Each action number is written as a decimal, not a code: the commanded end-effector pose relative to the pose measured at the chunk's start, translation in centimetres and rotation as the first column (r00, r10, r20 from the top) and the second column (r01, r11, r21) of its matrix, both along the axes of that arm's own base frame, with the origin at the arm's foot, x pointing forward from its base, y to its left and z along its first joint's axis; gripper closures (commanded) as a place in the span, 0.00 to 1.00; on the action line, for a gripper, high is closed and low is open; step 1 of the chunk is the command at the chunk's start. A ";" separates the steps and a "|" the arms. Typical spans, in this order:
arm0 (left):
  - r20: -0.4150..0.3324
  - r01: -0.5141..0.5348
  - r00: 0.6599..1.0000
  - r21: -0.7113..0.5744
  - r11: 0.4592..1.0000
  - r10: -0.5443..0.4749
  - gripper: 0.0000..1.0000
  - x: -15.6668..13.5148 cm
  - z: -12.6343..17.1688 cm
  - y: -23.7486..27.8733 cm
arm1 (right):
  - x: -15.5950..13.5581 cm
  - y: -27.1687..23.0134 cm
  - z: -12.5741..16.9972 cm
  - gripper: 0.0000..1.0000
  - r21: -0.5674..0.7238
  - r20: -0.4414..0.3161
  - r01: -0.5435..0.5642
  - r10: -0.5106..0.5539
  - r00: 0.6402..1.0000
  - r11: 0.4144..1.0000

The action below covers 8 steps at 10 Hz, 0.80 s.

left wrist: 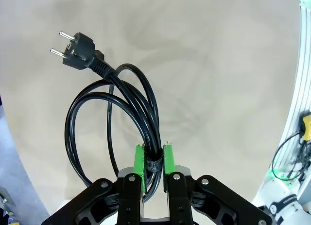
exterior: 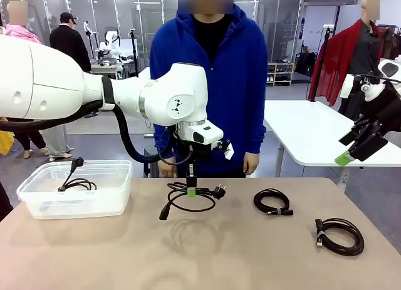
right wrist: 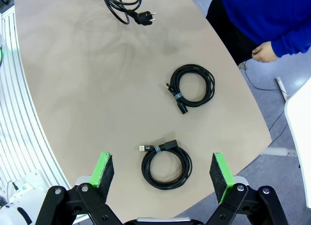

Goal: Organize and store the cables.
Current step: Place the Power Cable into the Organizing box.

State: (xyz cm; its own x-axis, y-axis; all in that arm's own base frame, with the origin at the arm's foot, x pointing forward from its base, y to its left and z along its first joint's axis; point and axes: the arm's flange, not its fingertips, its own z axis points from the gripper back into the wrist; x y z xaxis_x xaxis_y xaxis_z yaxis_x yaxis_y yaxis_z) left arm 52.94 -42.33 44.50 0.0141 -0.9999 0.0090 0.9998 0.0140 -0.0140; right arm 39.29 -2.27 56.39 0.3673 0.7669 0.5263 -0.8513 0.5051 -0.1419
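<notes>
The left gripper [exterior: 191,191] [left wrist: 154,154], black with green pads, pointed straight down over the middle of the tan, round-edged table [exterior: 94,258]. Its two fingers were pressed together on a black power cord [exterior: 188,208] [left wrist: 150,108] coiled in a loose loop. In the left wrist view the pads pinched the bundled strands right at a black fabric strap [left wrist: 154,165] that bound the coil. The cord's round two-pin plug [left wrist: 77,50] stuck out at the loop's far end. In the front view the power cord's shadow lay apart from it on the tabletop, so the coil seemed to hang just above the surface. A person in a blue hooded top [exterior: 213,83] stood behind it at the far edge.

On the robot's left side of the table stood a clear plastic storage box [exterior: 37,201]. Inside it lay a thin black coiled cable [exterior: 78,185] with one plug end standing up.

Well apart from the held cord, toward the robot's right, a small tightly wound black cable [exterior: 272,202] [right wrist: 193,86] rested flat on the table. A larger black coil with a flat metal connector [exterior: 340,235] [right wrist: 166,166] lay nearer the robot's right edge.

The right gripper [exterior: 348,149] [right wrist: 161,159] hovered above the table's right side, its jaws spread wide and holding nothing. In its wrist view the larger black coil lay on the table beyond the gap between the two green pads [right wrist: 103,169].
</notes>
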 end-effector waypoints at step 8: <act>0.248 0.229 0.947 -0.078 0.970 -0.204 0.82 -0.1 9.1 11.9 | 0.0 -0.1 0.0 0.00 -0.002 -0.001 0.001 -0.001 1.000 1.000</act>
State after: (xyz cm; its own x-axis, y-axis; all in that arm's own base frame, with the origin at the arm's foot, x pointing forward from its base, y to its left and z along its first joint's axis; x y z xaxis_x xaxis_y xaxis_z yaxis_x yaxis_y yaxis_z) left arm 54.70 -32.71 54.78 -0.1620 -0.9852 0.0564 0.9700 -0.1485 0.1924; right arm 39.29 -2.27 56.39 0.3674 0.7669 0.5263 -0.8513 0.5052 -0.1419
